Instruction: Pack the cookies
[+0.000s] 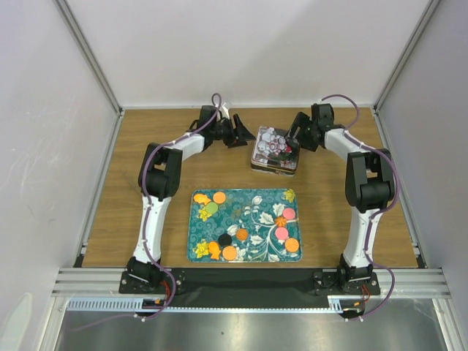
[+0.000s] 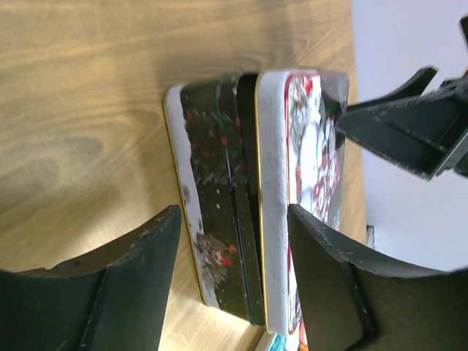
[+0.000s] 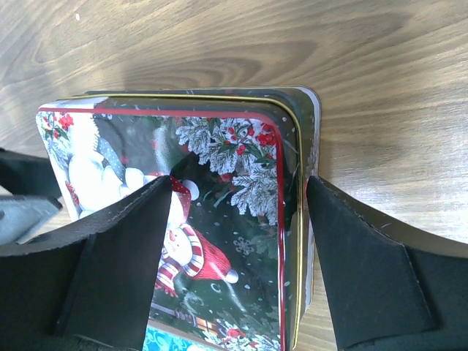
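Note:
Several cookies, small flat discs in orange (image 1: 219,197), green (image 1: 211,208), black (image 1: 224,239) and pink (image 1: 289,213), lie on the teal flowered tray (image 1: 248,196). Behind the tray stands a Christmas tin (image 1: 275,153) with a snowman lid (image 3: 219,219); the lid sits a little askew on its dark base (image 2: 219,183). My left gripper (image 1: 245,134) (image 2: 234,212) is open at the tin's left side, nothing between its fingers. My right gripper (image 1: 292,140) (image 3: 238,179) is open above the lid's right edge, one finger over the lid, one beyond the rim.
The wooden table (image 1: 146,146) is walled by white panels on three sides. The right gripper's fingers (image 2: 409,131) show beyond the tin in the left wrist view. A corner of the teal tray (image 3: 168,340) lies just in front of the tin.

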Motion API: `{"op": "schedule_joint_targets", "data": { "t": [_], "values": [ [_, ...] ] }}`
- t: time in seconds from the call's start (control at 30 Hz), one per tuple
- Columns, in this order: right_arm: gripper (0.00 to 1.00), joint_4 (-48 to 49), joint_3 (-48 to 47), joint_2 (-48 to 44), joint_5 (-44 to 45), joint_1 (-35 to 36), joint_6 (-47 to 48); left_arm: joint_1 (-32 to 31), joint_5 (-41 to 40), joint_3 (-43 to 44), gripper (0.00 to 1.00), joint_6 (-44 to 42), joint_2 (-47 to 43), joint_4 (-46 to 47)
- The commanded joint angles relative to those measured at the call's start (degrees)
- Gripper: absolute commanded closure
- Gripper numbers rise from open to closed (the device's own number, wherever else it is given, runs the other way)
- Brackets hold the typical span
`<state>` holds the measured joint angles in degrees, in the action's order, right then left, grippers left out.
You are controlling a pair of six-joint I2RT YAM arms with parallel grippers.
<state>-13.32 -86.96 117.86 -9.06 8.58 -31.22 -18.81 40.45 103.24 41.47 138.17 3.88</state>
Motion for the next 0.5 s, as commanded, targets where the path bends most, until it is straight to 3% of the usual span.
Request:
{"op": "schedule_joint_targets", "data": {
  "t": [0.0, 0.47],
  "values": [
    [0.20, -3.46, -3.65, 1.84, 2.29, 0.82, 2.13, -0.70, -0.81, -1.37, 0.34, -3.15, -6.15, 2.09],
    [0.16, -7.16, -6.82, 3.51, 3.88, 2.85, 6.08, -2.11, -1.60, -4.89, 0.33, -3.06, -8.00, 5.62]
  ]
}}
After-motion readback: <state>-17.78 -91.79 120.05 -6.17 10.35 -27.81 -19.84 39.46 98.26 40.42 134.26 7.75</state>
